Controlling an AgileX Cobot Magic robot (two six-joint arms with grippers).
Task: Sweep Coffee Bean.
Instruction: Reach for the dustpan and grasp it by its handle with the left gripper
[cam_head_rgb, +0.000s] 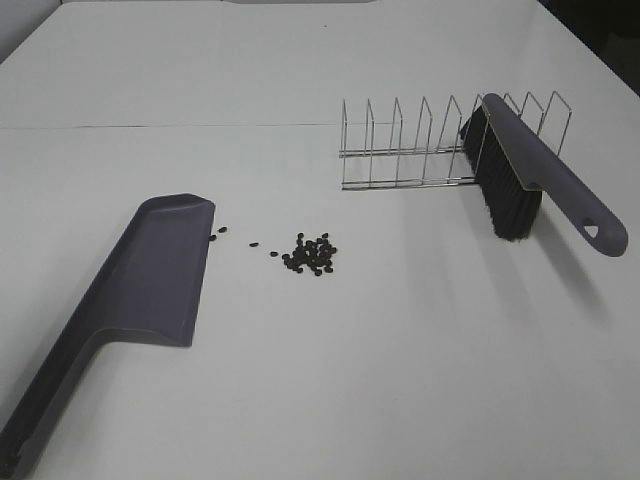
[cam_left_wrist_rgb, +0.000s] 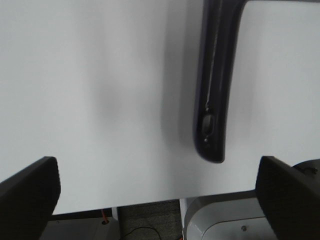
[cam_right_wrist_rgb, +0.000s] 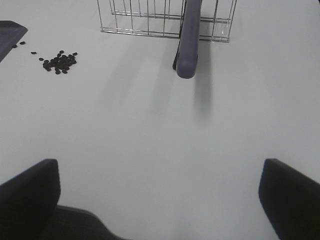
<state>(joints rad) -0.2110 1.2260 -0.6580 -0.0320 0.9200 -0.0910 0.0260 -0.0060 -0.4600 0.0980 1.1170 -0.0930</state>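
The coffee beans (cam_head_rgb: 310, 254) lie in a small dark pile on the white table, with a few strays toward the grey dustpan (cam_head_rgb: 150, 275) at the left. They also show in the right wrist view (cam_right_wrist_rgb: 59, 61). The grey brush (cam_head_rgb: 525, 170) with black bristles leans in a wire rack (cam_head_rgb: 420, 150); its handle end shows in the right wrist view (cam_right_wrist_rgb: 188, 37). The left gripper (cam_left_wrist_rgb: 155, 192) is open and empty, just in front of the dustpan handle (cam_left_wrist_rgb: 214, 95). The right gripper (cam_right_wrist_rgb: 160, 200) is open and empty, well short of the brush handle. Neither gripper shows in the high view.
The wire rack stands at the back right of the table. The table's front edge (cam_left_wrist_rgb: 115, 205) runs close under the left gripper, with floor and a cable beyond. A seam (cam_head_rgb: 160, 126) crosses the table behind the dustpan.
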